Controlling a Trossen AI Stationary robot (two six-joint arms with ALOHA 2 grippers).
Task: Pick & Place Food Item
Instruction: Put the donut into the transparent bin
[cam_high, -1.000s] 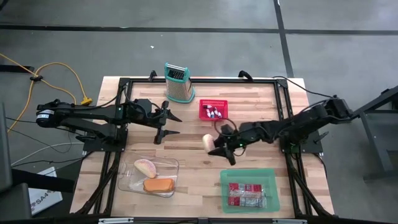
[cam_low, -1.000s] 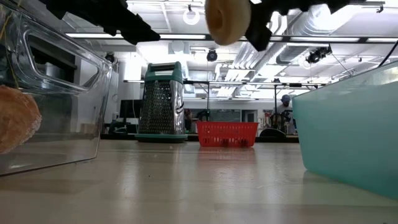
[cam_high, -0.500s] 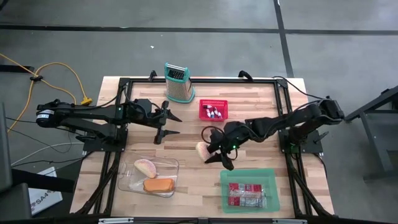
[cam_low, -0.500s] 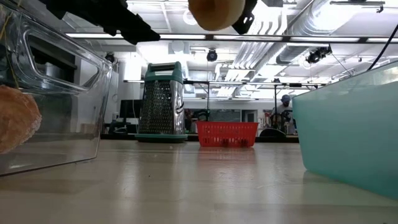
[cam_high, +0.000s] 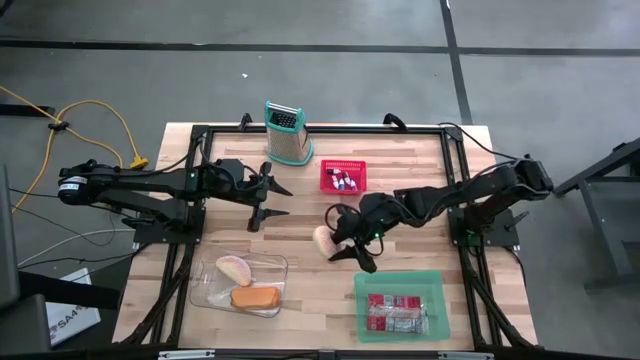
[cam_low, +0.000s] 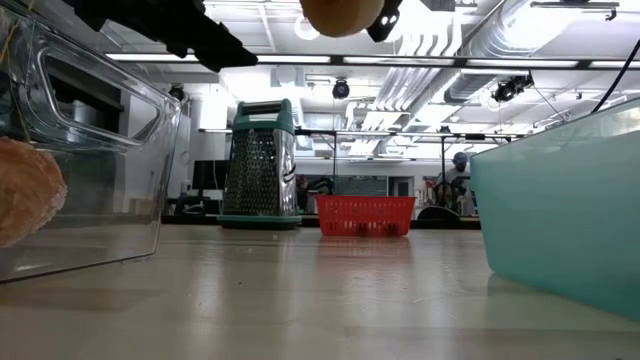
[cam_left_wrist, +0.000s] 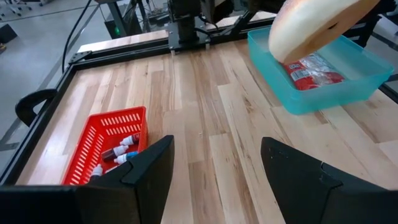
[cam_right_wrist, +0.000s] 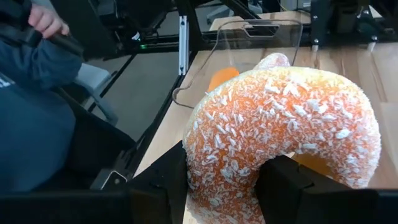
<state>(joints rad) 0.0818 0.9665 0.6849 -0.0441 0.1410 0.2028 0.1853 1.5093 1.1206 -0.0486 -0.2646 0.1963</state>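
Note:
My right gripper (cam_high: 345, 240) is shut on an orange doughnut with white flakes (cam_right_wrist: 280, 137), held high over the table's middle (cam_high: 325, 240). The low view shows the doughnut (cam_low: 340, 12) at the very top, far above the wood. A clear container (cam_high: 240, 283) at the near left holds two other food pieces. My left gripper (cam_high: 280, 200) hovers open over the left half of the table with nothing between its fingers; in its wrist view the doughnut (cam_left_wrist: 317, 25) hangs ahead of it. My right gripper pinches one side of the doughnut's ring (cam_right_wrist: 217, 168) between its two fingers. One finger (cam_right_wrist: 292, 186) stands in the ring's hollow, the other (cam_right_wrist: 161, 183) outside. The fingers come from the table's right, slanting slightly down. The doughnut is lifted clear, standing on edge.
A teal bin (cam_high: 400, 305) with red packets sits at the near right. A red basket (cam_high: 343, 177) of small bottles and a metal grater (cam_high: 287, 132) stand toward the far edge. A person's sleeve and hand (cam_right_wrist: 37, 93) show beyond the table's near side.
My right gripper has carried the doughnut up and a little toward the table's left and near edges, rolling its wrist on the way. Most of this came early in the second. The doughnut stays in the hold, clear of the table.

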